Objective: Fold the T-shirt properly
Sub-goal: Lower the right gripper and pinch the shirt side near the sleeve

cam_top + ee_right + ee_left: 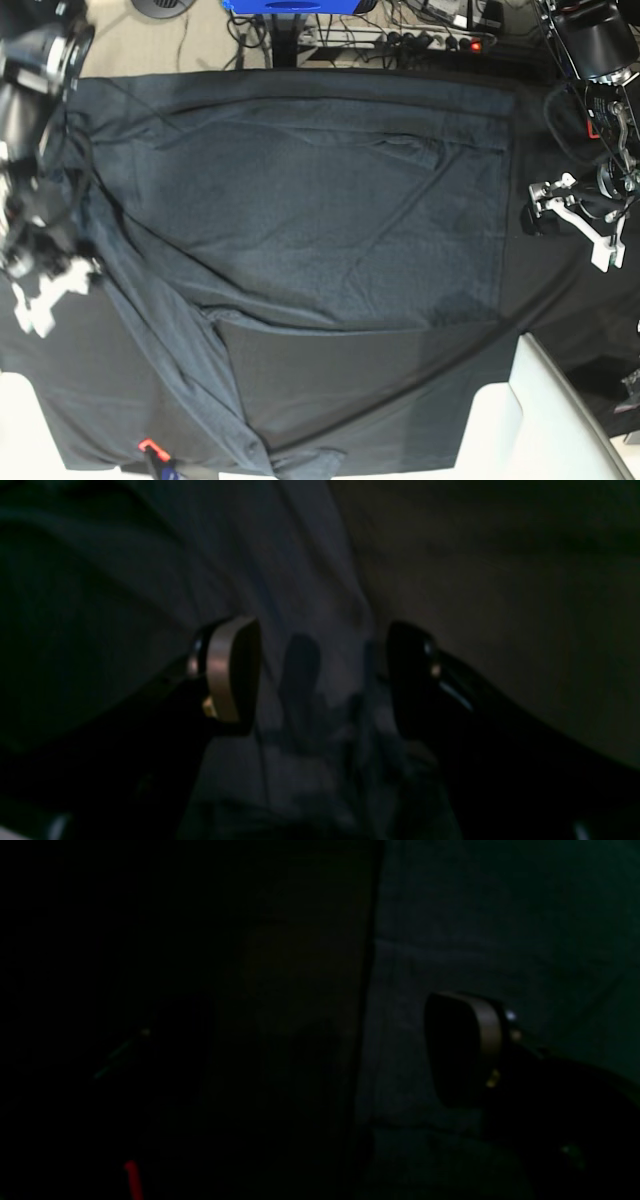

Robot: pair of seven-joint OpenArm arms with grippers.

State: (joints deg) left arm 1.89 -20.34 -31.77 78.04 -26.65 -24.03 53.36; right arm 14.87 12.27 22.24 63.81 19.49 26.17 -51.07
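Observation:
The dark slate-grey T-shirt (330, 210) lies spread flat on the black tablecloth (560, 290), with one long sleeve (170, 350) running down toward the front edge. My left gripper (538, 208) is low at the shirt's right edge. In the very dark left wrist view one pad (465, 1045) is over the shirt (500, 940) and the jaws straddle the hem line, open. My right gripper (68, 272) is at the sleeve's left side. In the right wrist view it (320, 680) is open, with a bunched ridge of sleeve fabric (310, 630) between its fingers.
A white block (545, 420) covers the front right table corner and another white patch (18, 420) the front left. A small orange tag (148, 446) sits at the front edge. A power strip and cables (430, 40) lie on the floor beyond the table.

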